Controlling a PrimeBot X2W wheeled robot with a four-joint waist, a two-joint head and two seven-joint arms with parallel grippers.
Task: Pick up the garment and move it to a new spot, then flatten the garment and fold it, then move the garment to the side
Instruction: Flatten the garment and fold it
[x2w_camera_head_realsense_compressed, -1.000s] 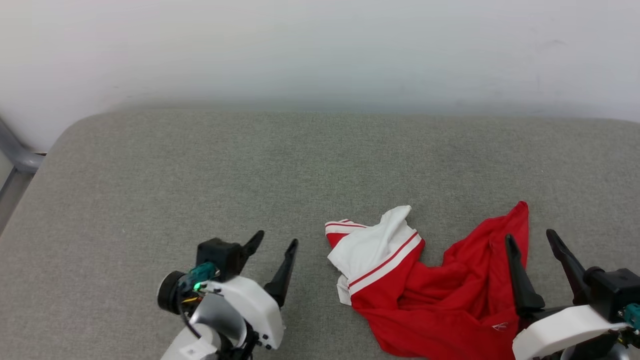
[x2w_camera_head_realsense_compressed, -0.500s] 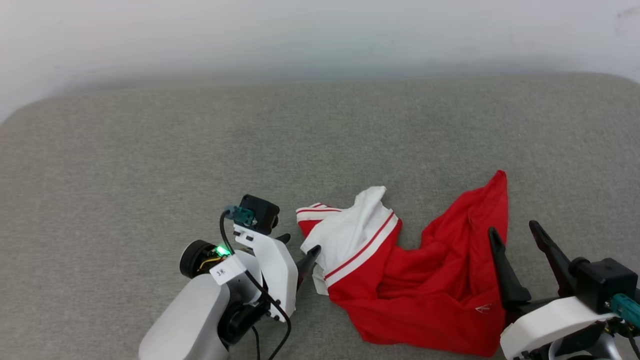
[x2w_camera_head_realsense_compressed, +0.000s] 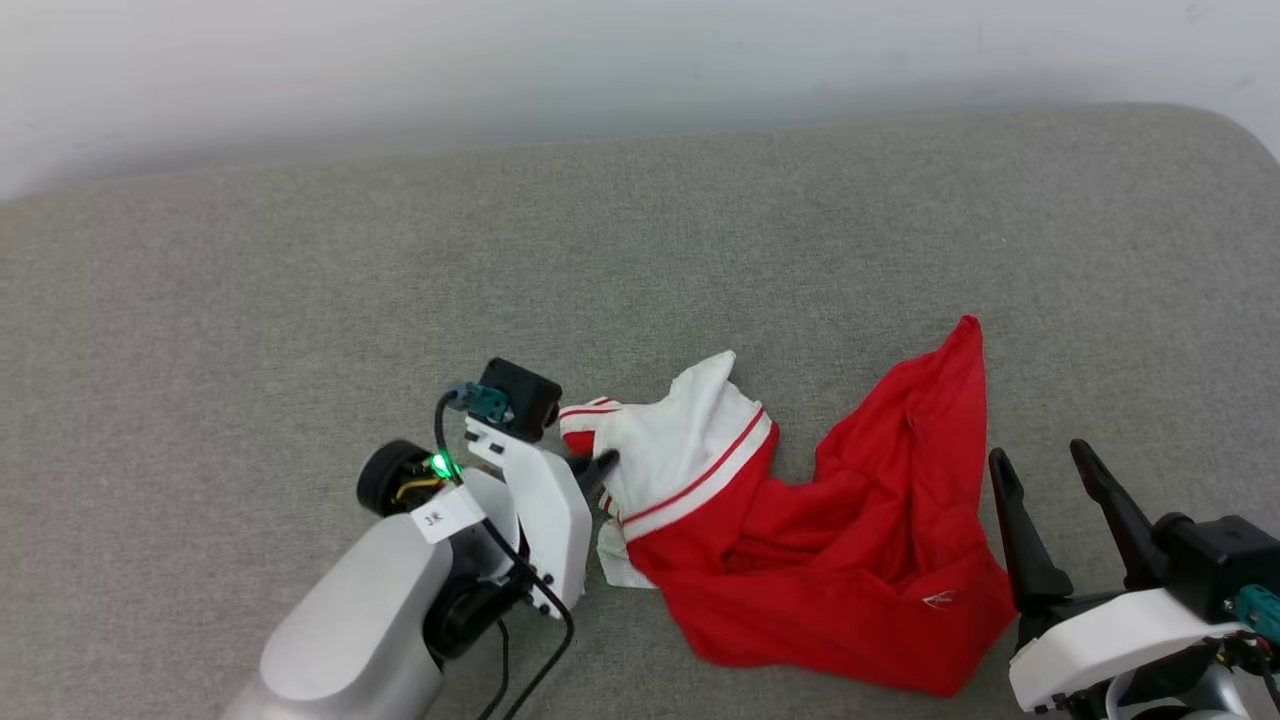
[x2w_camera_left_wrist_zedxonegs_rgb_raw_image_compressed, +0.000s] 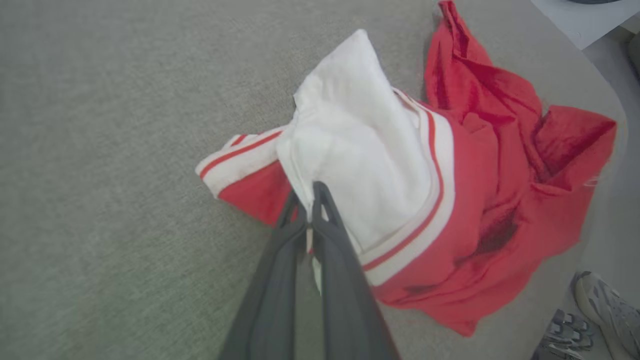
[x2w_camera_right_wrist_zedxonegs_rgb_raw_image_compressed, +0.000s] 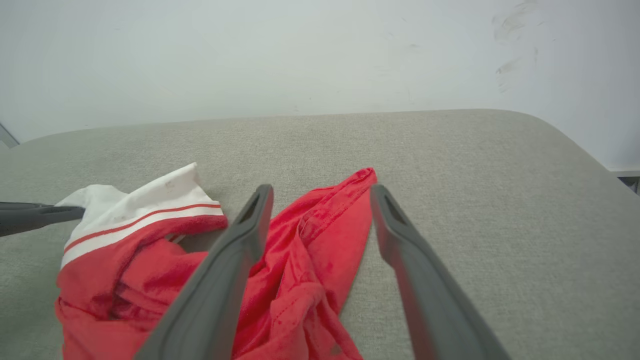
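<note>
The garment lies crumpled on the grey cushion: a red T-shirt with a white sleeve and red-and-white stripe trim. A small white logo shows near its right hem; the graphic is hidden. My left gripper is at the shirt's left side. In the left wrist view the left gripper is shut on the edge of the white sleeve. My right gripper stands open just right of the shirt, with the right gripper's fingers above the grey cushion.
The grey padded surface stretches far to the left and back, ending at a white wall. Its rounded right edge is close to the shirt. A pair of grey shoes stands on the floor beyond that edge.
The head camera has shifted. My left gripper, open and apart from the shirt before, has swung right to the white sleeve and shut on it. The right gripper stays open.
</note>
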